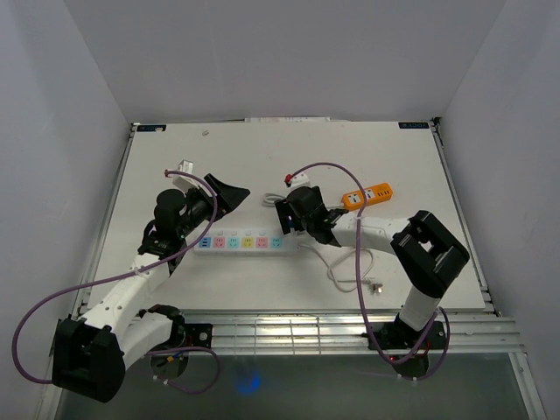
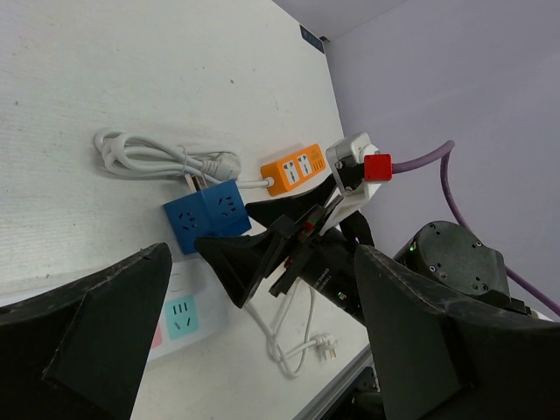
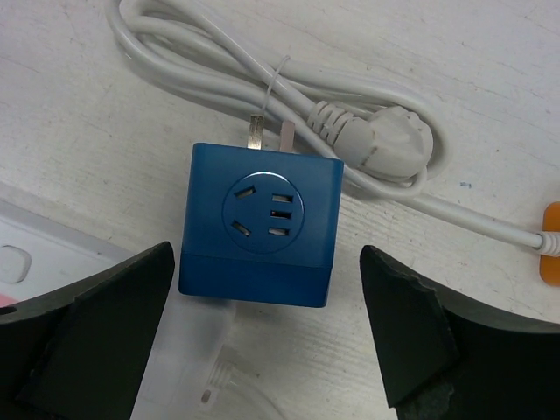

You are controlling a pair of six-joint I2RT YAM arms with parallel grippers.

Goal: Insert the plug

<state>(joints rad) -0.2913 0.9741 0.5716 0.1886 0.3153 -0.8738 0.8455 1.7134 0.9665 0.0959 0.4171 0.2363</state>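
Nearest, right gripper: hangs with fingers spread wide on both sides of blue cube plug, grips nothing. Lies on table at edge of white power strip, itself cut off by the frame; touching or not, hard to tell. Turns socket face up; points metal prongs, and so its axis, away toward white cable bundle. Shows only two prongs. In top view, hides under that gripper. Left gripper: also wide, empty. Farthest, orange strip.
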